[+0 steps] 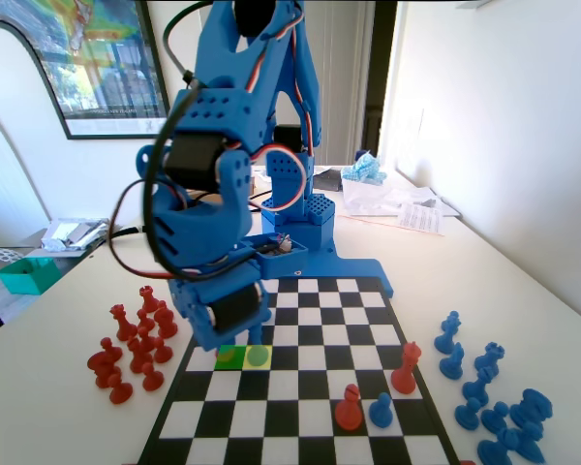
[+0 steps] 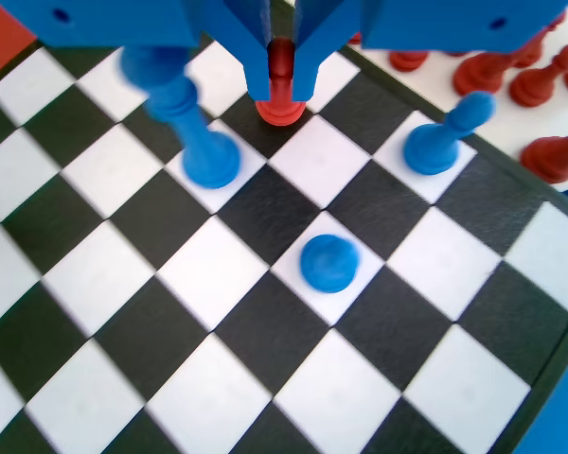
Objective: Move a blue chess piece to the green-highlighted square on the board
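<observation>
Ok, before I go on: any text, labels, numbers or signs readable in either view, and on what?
None can be read.
Framed poster on the wall: colourful print, any lettering too small and blurred.
Paper sheet on the table behind the arm: printed lines too small to read.
The board and the chess pieces carry no markings; the gripper bears none either.

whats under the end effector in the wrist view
A red piece stands on a black square of the board, its upper part between the end effector jaws. They cover its top, so its kind and whether it is gripped cannot be told.
</observation>
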Tool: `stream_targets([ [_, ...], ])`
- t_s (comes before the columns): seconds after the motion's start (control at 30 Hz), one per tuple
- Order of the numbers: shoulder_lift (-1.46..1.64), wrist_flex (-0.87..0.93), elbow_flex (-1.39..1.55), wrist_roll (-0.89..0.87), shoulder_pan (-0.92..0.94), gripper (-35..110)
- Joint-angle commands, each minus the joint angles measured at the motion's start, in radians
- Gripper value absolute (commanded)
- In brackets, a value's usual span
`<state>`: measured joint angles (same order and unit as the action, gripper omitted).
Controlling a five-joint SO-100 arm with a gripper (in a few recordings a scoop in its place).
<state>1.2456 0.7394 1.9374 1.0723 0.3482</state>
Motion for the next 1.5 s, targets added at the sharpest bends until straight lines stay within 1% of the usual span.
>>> stream_targets([
  [0.0,0.137,0.032,-0.031,0.017,0.052,1],
  [0.4,0.161,0.137,-0.153,0.095,0.233,1],
  [0.7,0.233,0.219,-0.107,0.155,0.328,1],
  [1.07,0.400,0.121,0.189,0.284,0.459,1],
  [1.27,0.402,0.087,0.247,0.337,0.523,1],
  [1.47,0.390,0.006,0.316,0.397,0.580,1],
])
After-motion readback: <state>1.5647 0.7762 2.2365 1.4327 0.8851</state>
